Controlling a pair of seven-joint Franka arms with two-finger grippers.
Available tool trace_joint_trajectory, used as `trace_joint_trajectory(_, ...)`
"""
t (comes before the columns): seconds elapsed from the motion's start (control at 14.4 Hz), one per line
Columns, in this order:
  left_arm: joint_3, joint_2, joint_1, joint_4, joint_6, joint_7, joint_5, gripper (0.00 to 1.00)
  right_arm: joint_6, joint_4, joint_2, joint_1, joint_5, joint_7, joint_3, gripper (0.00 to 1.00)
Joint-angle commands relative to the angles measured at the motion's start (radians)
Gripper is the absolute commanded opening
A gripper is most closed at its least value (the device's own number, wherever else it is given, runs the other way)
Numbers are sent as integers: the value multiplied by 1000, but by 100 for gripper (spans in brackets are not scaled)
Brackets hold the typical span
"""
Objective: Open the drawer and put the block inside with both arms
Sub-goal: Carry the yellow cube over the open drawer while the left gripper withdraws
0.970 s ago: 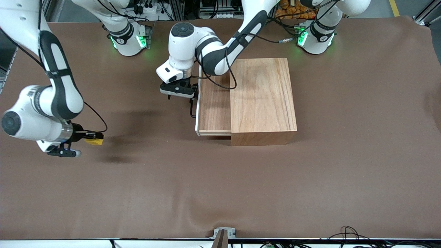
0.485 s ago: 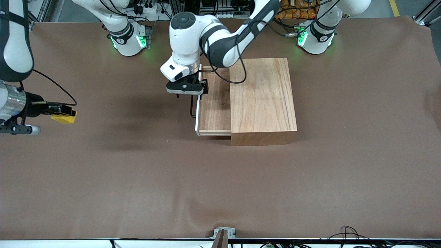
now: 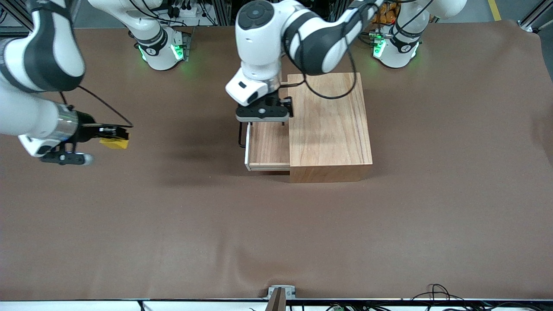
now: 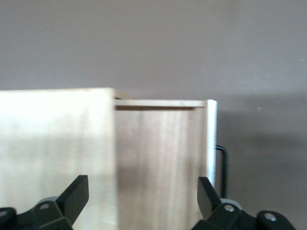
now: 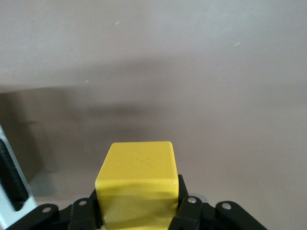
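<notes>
Tabletop [image 3: 389,237]: brown mat, wrinkled along the edge nearest the front camera.

Wooden box [image 3: 329,123] sits toward the left arm's end of the tabletop, long axis running from the bases toward the front camera.

Drawer [image 3: 268,149] is slid partway out of the box, toward the right arm's end. Its white-edged front panel [image 3: 247,147] runs parallel to the box's long axis and faces the right arm's end; the black wire handle [image 3: 240,136] sticks out from that panel. Drawer interior looks bare where visible.

Left arm [image 3: 311,36] reaches in from its base and hangs over the box/drawer seam. Left end effector [image 3: 263,113] is over the base-side part of the drawer, covering that part from the front camera. Left wrist view shows its fingers [image 4: 72,199] spread wide, nothing between them, straddling the drawer and box edge.

Right arm [image 3: 39,65] is at its own end of the tabletop. Right end effector [image 3: 108,134] is up over bare mat, well apart from the box, clamped on the block [image 3: 114,143]. Right wrist view: yellow cube [image 5: 139,184] sits square between the fingers [image 5: 192,211], top face showing.

Mat between block and drawer handle: nothing on it but arm shadows.
</notes>
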Motion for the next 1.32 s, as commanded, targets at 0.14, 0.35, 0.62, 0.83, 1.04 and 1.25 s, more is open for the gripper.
trace_joint_trajectory(0.14,-12,-79,137,-30,-66,136,-6,100,10,-4,-21,175,53,152,-1,0)
trace_joint_trajectory(0.35,-10,-91,263,-31,-85,276,-82,100,129,-6,13,341,46,383,1,0)
trace_joint_trajectory(0.62,-10,-105,395,-30,-123,438,-119,100,310,-3,109,496,47,482,-1,0)
trace_joint_trajectory(0.83,-10,-119,482,-30,-184,558,-164,100,401,-1,166,548,61,536,1,0)
trace_joint_trajectory(1.04,-10,-138,562,-30,-215,679,-167,100,449,2,211,589,62,579,1,0)
trace_joint_trajectory(1.25,-10,-175,633,-30,-300,747,-165,100,459,69,290,652,62,602,2,0)
